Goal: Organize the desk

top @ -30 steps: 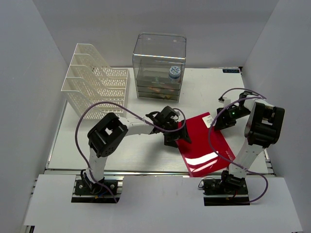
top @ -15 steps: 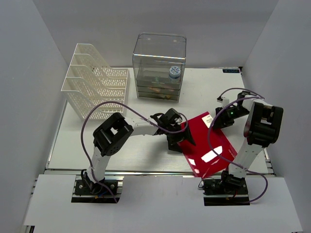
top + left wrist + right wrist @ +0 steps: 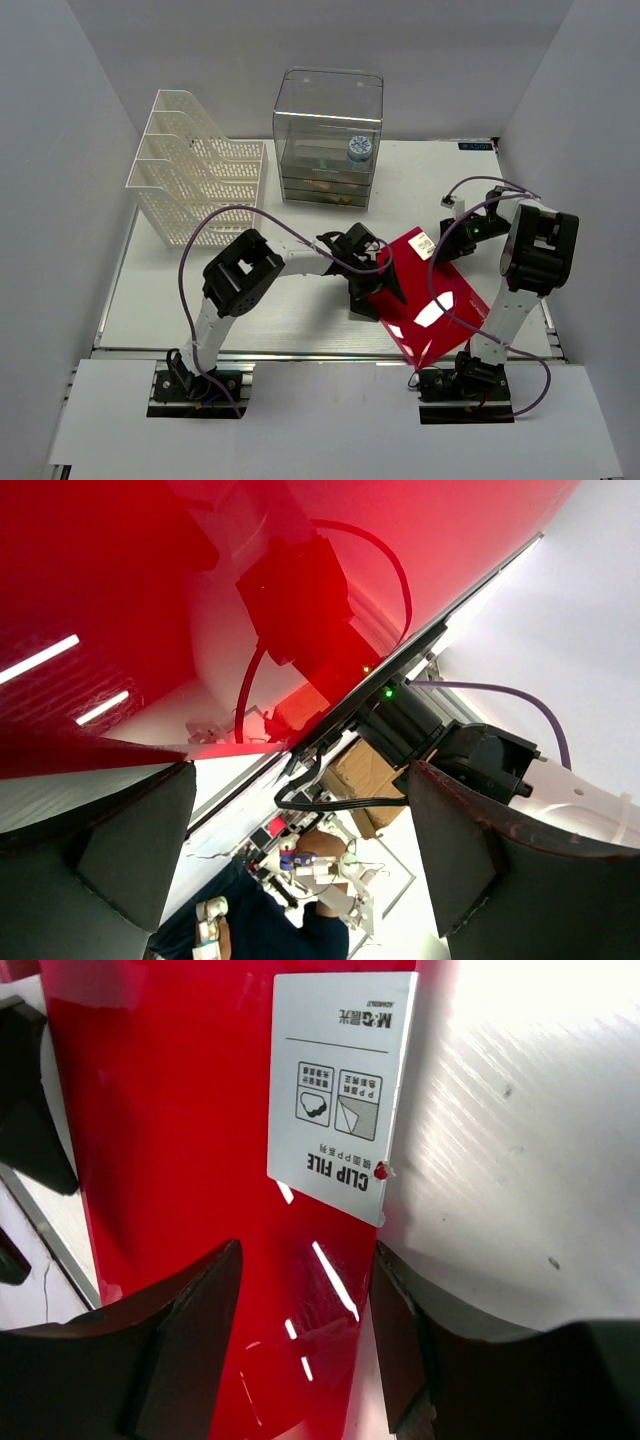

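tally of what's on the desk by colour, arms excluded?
White: 1, mesh file rack
Clear: 1, drawer box
Red: 1, clip file
Black: 1, small display
Total: 4
Items inside the drawer box are too small to count.

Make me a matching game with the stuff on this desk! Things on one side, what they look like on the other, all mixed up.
Things:
1. folder
2. file rack
3. drawer box
4. label on the folder

Looks:
A. see-through
B. white with printed words
C. shiny red
D. white with little holes

Pairs: 1-C, 2-D, 3-A, 4-B
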